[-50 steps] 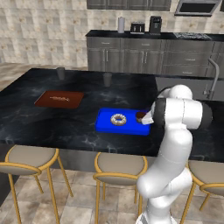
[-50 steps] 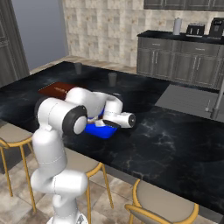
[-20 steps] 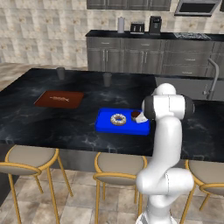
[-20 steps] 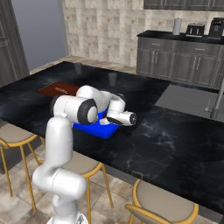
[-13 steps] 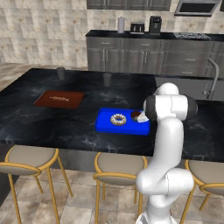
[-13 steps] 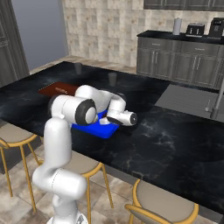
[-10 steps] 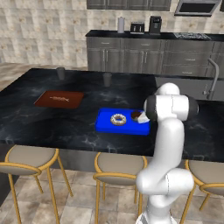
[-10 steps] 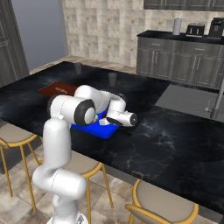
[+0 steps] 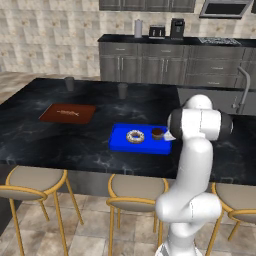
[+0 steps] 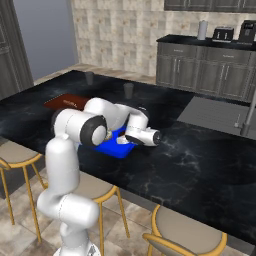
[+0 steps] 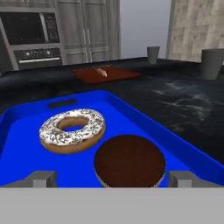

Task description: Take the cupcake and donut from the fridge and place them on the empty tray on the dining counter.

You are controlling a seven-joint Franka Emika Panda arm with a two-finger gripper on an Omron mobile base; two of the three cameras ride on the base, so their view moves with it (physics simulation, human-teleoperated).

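Observation:
On the black marble dining counter (image 9: 75, 145) lies the blue tray (image 9: 120, 145) (image 10: 111, 146) (image 11: 144, 116). The white-iced donut (image 9: 135, 136) (image 11: 72, 129) rests near the tray's middle. The dark brown cupcake (image 9: 157, 133) (image 11: 130, 161) stands upright on the tray's right end. My gripper (image 9: 169, 135) (image 10: 122, 141) (image 11: 111, 179) hangs low at that end, open. Its fingertips (image 11: 41, 178) sit wide on either side of the cupcake, apart from it. The fridge is out of view.
A reddish-brown board (image 9: 67, 113) (image 11: 107, 73) lies left of the tray. Two grey cups (image 9: 69, 83) (image 9: 122, 90) stand at the counter's far edge. A sink (image 10: 215, 115) is set in the right end. Yellow-framed stools (image 9: 37, 180) line the near side.
The jaws have spread a little wider around the cupcake. The arm's elbow has shifted slightly, while the hand stays low at the tray's right end. Donut and cupcake have not moved.

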